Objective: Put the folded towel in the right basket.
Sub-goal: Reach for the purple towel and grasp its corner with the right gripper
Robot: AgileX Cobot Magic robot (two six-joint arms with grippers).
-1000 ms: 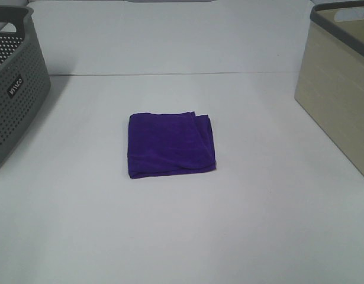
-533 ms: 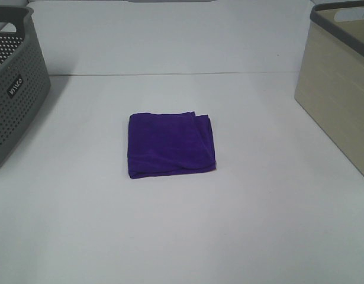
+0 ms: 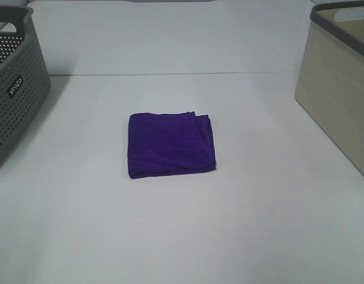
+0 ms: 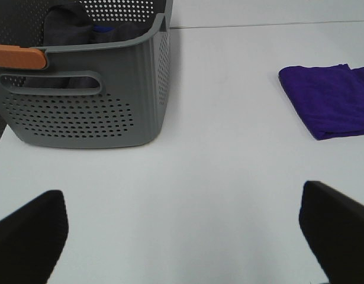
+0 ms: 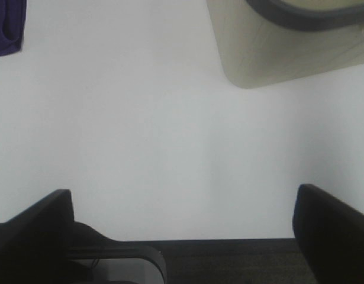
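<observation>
A folded purple towel [image 3: 170,145] lies flat in the middle of the white table; it also shows in the left wrist view [image 4: 329,99] and its corner in the right wrist view [image 5: 6,26]. The beige right basket [image 3: 341,83] stands at the table's right edge and shows in the right wrist view [image 5: 282,41]. Neither gripper shows in the exterior view. My left gripper [image 4: 182,236] is open and empty, fingers wide apart, well short of the towel. My right gripper [image 5: 182,228] is open and empty near the table's front edge.
A grey perforated basket [image 3: 13,83] with dark cloth inside stands at the left edge; it also shows in the left wrist view [image 4: 87,89]. The table's front edge [image 5: 229,239] shows in the right wrist view.
</observation>
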